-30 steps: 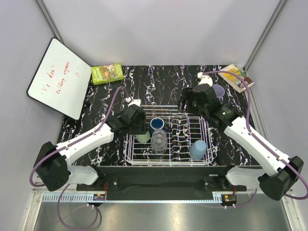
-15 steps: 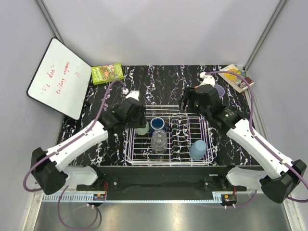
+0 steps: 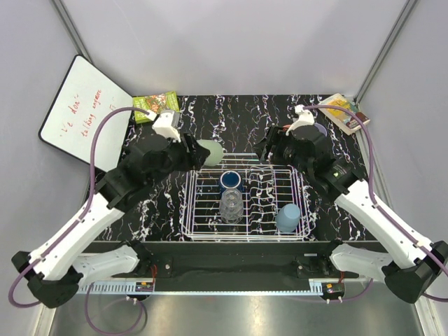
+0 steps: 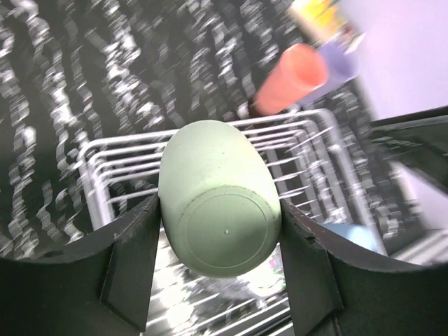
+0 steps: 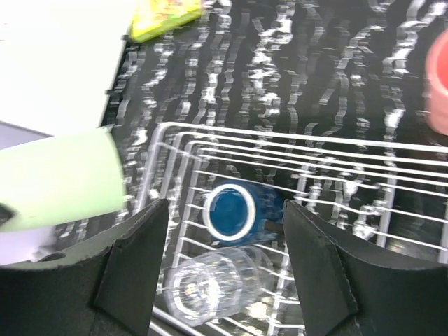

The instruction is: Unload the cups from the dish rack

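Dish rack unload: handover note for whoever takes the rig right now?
Left gripper: shut on the pale green cup, lifted over the dish rack's far-left corner.
Right gripper: open, empty, over the rack's far edge.
Done: salmon cup and lavender cup out on the table, past the far-right corner.
Left: place the green cup, then unload dark blue cup, clear glass, blue-grey cup.

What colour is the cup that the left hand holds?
The cup is pale green, best seen in the left wrist view.

Marbled table (image 3: 238,119) bears dish rack (image 3: 260,210), green book (image 3: 155,106), yellow book (image 3: 344,110).
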Robot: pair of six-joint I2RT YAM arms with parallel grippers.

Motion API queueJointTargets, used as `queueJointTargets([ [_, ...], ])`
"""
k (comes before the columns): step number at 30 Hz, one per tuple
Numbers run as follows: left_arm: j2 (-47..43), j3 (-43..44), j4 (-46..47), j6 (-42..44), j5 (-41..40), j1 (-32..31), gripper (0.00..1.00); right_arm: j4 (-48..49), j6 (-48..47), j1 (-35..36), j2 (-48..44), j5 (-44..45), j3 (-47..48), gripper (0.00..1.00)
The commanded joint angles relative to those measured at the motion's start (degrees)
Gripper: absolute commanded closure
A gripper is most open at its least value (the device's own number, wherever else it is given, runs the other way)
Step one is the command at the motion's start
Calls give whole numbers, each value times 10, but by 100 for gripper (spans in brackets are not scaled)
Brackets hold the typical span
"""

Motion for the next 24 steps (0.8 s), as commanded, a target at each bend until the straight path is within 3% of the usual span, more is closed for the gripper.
queueJointTargets([
  [1,-33,-64,161,-31,114,31,100,67,22,6,-17,-65,-4,25],
  [11,-27,-244,495,-234,428,195,100,205,75,6,-65,-169,-75,25],
  [18,54,-325,883,-415,531,229,100,295,109,6,-80,-221,-118,24],
  [24,122,-334,1031,-520,569,229,100,324,120,5,-75,-237,-131,24],
])
